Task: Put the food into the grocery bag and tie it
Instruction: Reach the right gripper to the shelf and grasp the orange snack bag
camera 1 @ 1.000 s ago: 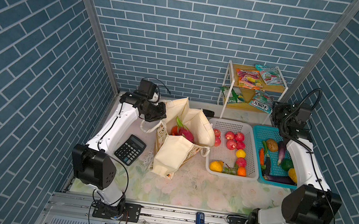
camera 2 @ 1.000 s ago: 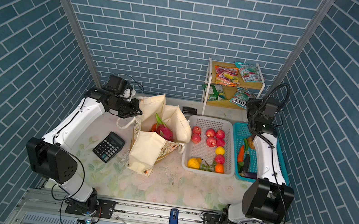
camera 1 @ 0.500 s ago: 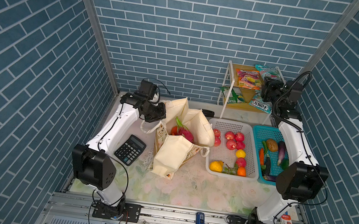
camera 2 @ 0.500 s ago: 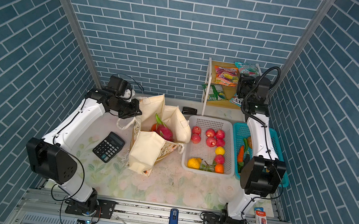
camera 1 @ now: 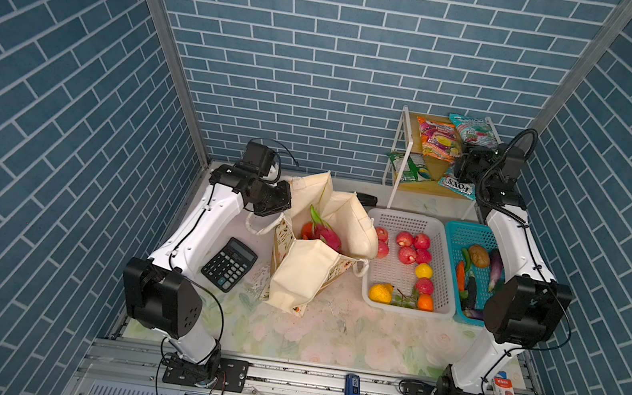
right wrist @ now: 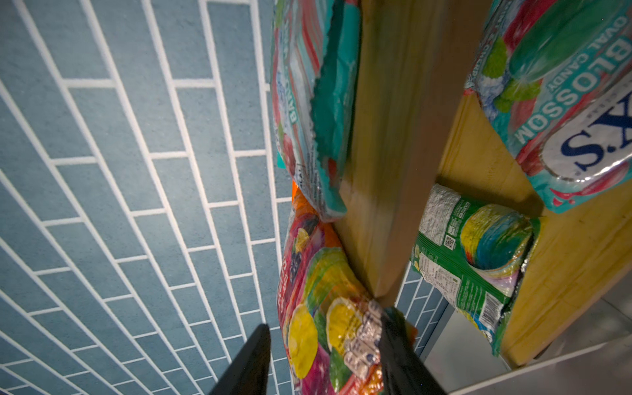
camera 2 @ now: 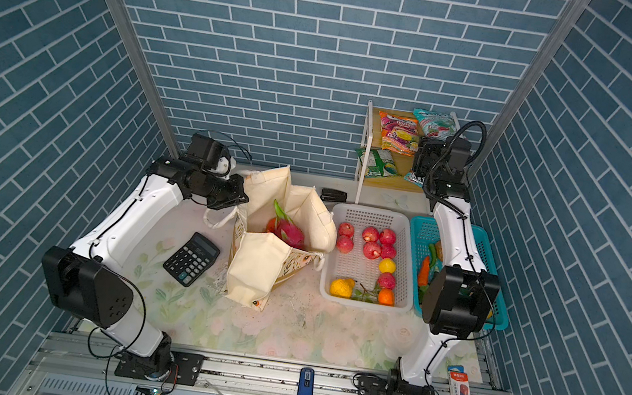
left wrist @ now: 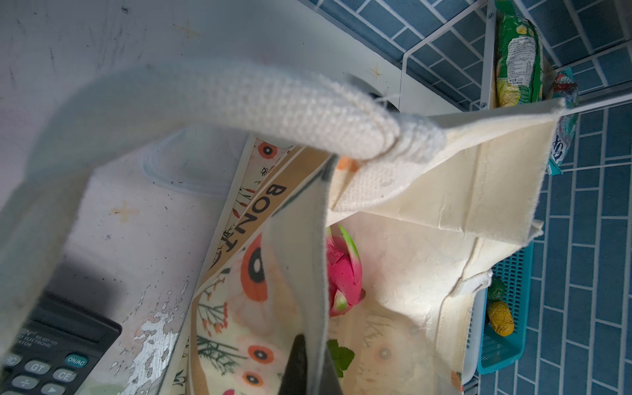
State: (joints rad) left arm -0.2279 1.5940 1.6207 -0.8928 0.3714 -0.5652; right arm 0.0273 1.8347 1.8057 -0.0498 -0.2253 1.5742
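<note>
Right gripper (right wrist: 325,359), jaws apart, straddles the pink-yellow snack packet (right wrist: 318,307); best close squarely. Left gripper (camera 1: 279,210) pinches the grocery bag (camera 1: 303,276).

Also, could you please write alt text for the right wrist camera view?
The right gripper is open, its black fingers either side of the edge of a pink-yellow snack packet on a wooden shelf. A teal candy packet and a green packet lie on its other level, with a blue brick wall behind.
</note>
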